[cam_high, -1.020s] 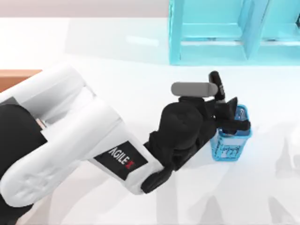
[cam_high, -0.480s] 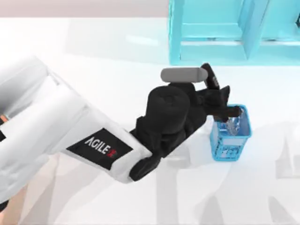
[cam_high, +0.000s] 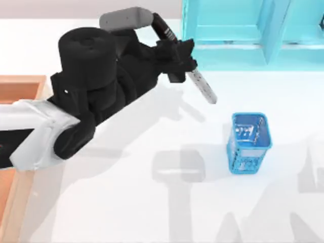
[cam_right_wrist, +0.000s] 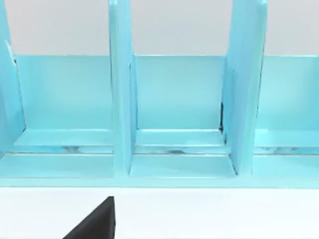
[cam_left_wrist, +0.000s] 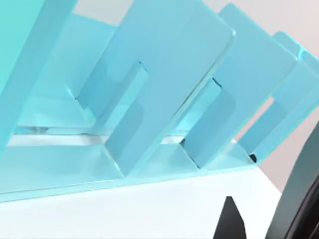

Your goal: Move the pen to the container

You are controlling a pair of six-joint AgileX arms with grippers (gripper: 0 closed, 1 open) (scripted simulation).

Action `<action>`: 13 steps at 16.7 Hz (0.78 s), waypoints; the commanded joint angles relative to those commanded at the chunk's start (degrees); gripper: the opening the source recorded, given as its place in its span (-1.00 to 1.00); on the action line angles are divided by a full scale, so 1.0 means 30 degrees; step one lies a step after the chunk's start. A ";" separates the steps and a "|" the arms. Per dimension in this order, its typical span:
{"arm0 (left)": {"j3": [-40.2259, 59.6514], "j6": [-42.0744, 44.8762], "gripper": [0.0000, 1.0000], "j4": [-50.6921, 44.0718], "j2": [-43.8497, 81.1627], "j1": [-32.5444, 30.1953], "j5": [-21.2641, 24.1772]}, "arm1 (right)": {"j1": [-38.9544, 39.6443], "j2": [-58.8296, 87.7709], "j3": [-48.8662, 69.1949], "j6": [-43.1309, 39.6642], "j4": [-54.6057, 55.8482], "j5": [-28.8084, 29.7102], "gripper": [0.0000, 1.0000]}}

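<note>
Top view: left gripper (cam_high: 178, 59) pinches pen (cam_high: 201, 87) mid-barrel, tilted, held above table, up-left of blue cup (cam_high: 249, 143); container (cam_high: 20, 87) far left of cup. Wrist views: cyan shelf (cam_left_wrist: 164, 94).

Silver-grey pen (cam_high: 201, 87) with dark print, blue mesh cup (cam_high: 248, 143), cyan shelf (cam_high: 238, 33).

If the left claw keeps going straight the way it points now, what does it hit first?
Probably the cyan shelf unit: the left wrist view looks straight at its dividers. In the top view the left claw, shut on the pen, sits right beside the shelf's front edge. Depth is uncertain.
</note>
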 joint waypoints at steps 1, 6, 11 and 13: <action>-0.0293 0.0028 -1.00 -0.0631 -0.0787 0.0406 0.0403 | 0.0000 0.0000 0.0000 0.0000 0.0000 0.0000 1.00; -0.0754 0.0053 -1.00 -0.1657 -0.1973 0.1080 0.1070 | 0.0000 0.0000 0.0000 0.0000 0.0000 0.0000 1.00; -0.0419 0.0098 -1.00 -0.1022 -0.1794 0.1581 0.1633 | 0.0000 0.0000 0.0000 0.0000 0.0000 0.0000 1.00; 0.0054 0.0109 -1.00 0.0215 -0.1467 0.2961 0.3051 | 0.0000 0.0000 0.0000 0.0000 0.0000 0.0000 1.00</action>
